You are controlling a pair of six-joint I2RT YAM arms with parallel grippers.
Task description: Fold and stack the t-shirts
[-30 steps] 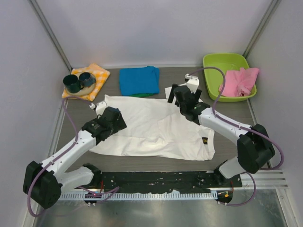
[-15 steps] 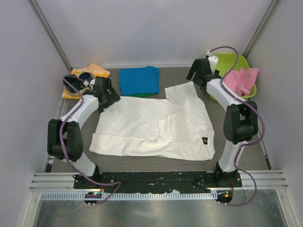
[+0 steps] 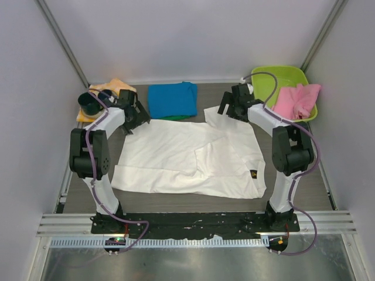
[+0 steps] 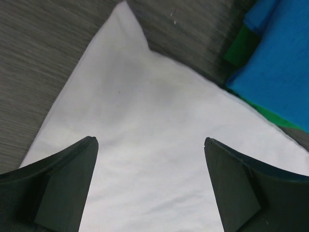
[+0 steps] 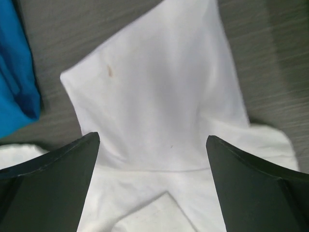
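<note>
The spread t-shirt [image 3: 187, 161] lies flat across the middle of the table [image 3: 176, 204]. Behind it, at the far edge, sit the folded t-shirts [image 3: 171, 99], one on top of the other. Far left, there's a cloth [image 3: 117, 86] with two cups [image 3: 89, 105] on it. Far right, a tub [image 3: 280, 72] holds a bundled rag [image 3: 299, 99], which hangs over the tub's right rim. The left gripper [image 3: 136, 115] hangs over the spread t-shirt's far-left corner, and the right gripper [image 3: 229, 108] over its far-right sleeve.

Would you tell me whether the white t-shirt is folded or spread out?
Spread out: the white t-shirt lies flat across the table, not in a compact fold.
</note>
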